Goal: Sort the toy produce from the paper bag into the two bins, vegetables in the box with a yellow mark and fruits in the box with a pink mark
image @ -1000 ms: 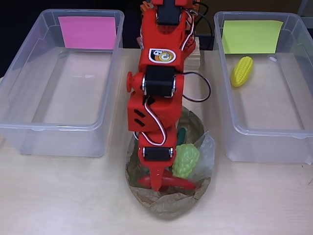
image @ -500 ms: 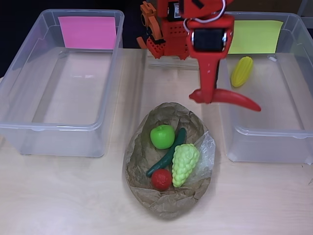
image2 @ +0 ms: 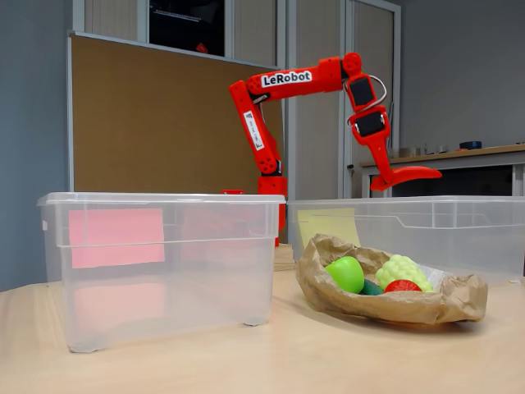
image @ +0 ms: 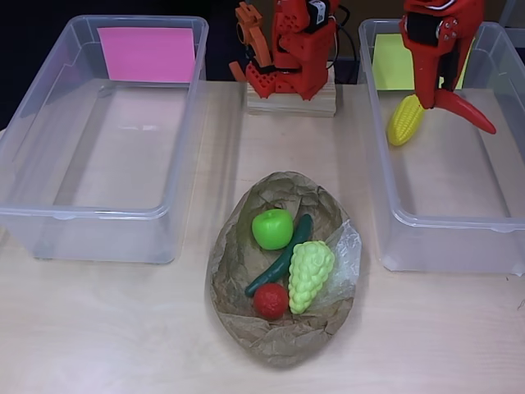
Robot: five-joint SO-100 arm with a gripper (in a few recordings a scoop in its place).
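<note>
My red gripper point(image: 439, 97) hangs above the clear bin with the yellow mark point(image: 392, 64), shut on a red chili pepper point(image: 469, 112) that sticks out to the right. In the fixed view the gripper point(image2: 380, 182) holds the pepper point(image2: 408, 173) level, just over that bin's rim. A yellow corn cob point(image: 405, 120) lies inside this bin. The crumpled paper bag point(image: 279, 336) in the middle holds a green apple point(image: 272, 228), a dark green cucumber point(image: 283, 258), pale green grapes point(image: 311, 273) and a red tomato point(image: 271, 300). The bin with the pink mark point(image: 148, 53) has nothing in it.
The arm's base point(image: 291, 78) sits on a wooden block at the back between the two bins. Bare tabletop point(image: 107, 328) runs along the front on both sides of the bag.
The gripper lifted the red chili pepper out of the bag and swung it right and back. It now hangs over the yellow-marked bin, and the bag's other produce is uncovered.
</note>
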